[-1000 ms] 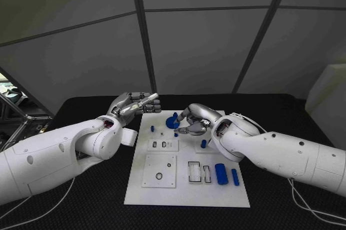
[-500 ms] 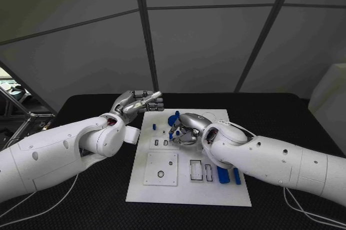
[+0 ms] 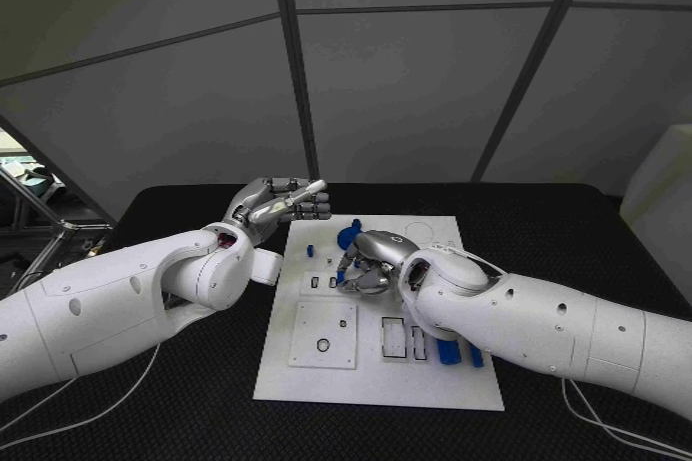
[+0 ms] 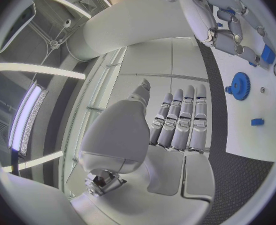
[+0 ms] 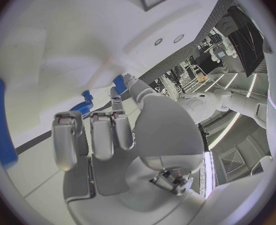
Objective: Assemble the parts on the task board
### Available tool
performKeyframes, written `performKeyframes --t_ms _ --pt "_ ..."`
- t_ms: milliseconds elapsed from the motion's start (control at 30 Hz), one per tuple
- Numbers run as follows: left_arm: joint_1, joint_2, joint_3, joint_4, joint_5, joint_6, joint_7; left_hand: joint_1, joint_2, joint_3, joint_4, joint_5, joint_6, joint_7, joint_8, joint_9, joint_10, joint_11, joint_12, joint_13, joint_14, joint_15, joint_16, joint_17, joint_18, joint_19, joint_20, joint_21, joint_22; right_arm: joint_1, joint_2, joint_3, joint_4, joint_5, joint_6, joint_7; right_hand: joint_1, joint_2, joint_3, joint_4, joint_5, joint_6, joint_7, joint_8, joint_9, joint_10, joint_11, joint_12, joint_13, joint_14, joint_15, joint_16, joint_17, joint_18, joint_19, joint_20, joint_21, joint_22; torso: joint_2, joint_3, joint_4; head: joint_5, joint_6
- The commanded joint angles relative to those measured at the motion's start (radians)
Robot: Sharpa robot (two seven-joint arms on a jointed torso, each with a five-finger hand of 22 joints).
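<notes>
Task board (image 3: 378, 379) unmoved, right robot hand (image 3: 369, 264) lower over its parts, fingers curled, grip unclear, left robot hand (image 3: 277, 204) still raised, part open, empty.

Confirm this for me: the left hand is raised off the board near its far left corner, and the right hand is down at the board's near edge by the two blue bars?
Not quite. In the head view the right hand is over the task board's middle, near the blue gear, not at the near edge. The left hand is raised as you say.

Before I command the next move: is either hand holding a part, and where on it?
Left hand: nothing, fingers fairly straight, raised off the board. Right hand: cannot tell.
</notes>
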Motion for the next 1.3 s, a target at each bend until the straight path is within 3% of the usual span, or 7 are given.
performKeyframes --t_ms 33,867,1300 --pt "0.001 0.001 0.001 0.0 -0.003 0.013 0.0 0.003 0.005 -0.001 -0.007 -0.003 0.005 0.002 -0.007 -0.001 0.004 0.0 -0.002 0.0 0.01 0.0 -0.006 0.001 -0.012 0.003 0.001 -0.004 -0.001 -0.003 0.002 -0.002 -0.004 -0.02 0.023 -0.01 0.0 0.009 0.001 0.0 0.006 0.03 -0.025 0.003 0.002 0.03 -0.005 0.005 0.137 0.073 -0.009 0.0 0.119 -0.015 0.103 -0.007 0.003 0.263 0.0 -0.0002 -0.0004 0.002 -0.002" --pt "0.001 0.002 0.001 -0.003 -0.003 0.015 -0.002 0.002 0.006 -0.003 -0.008 -0.003 0.006 0.002 -0.009 -0.002 0.004 0.0 -0.004 0.0 0.011 0.0 -0.008 0.002 -0.012 0.004 0.001 -0.004 -0.002 -0.007 0.001 -0.002 -0.006 -0.047 0.054 -0.025 -0.011 -0.009 -0.003 -0.009 0.006 0.012 -0.017 -0.017 -0.001 0.026 0.0 -0.001 0.132 0.071 -0.006 -0.005 0.111 -0.015 0.103 -0.006 0.003 0.263 0.0 0.0 -0.0003 0.003 -0.008" --pt "0.001 0.002 0.001 -0.003 -0.003 0.016 -0.003 0.002 0.006 -0.003 -0.008 -0.003 0.006 0.002 -0.009 -0.002 0.004 0.0 -0.004 0.0 0.011 0.0 -0.009 0.002 -0.012 0.004 0.001 -0.004 -0.002 -0.007 0.0 -0.002 -0.006 -0.051 0.052 -0.033 -0.038 -0.04 -0.015 -0.01 0.007 -0.036 0.0 -0.033 -0.011 0.01 0.016 -0.023 0.109 0.068 0.005 -0.012 0.099 -0.015 0.103 0.003 0.003 0.263 -0.001 -0.0005 -0.0002 0.004 -0.011"
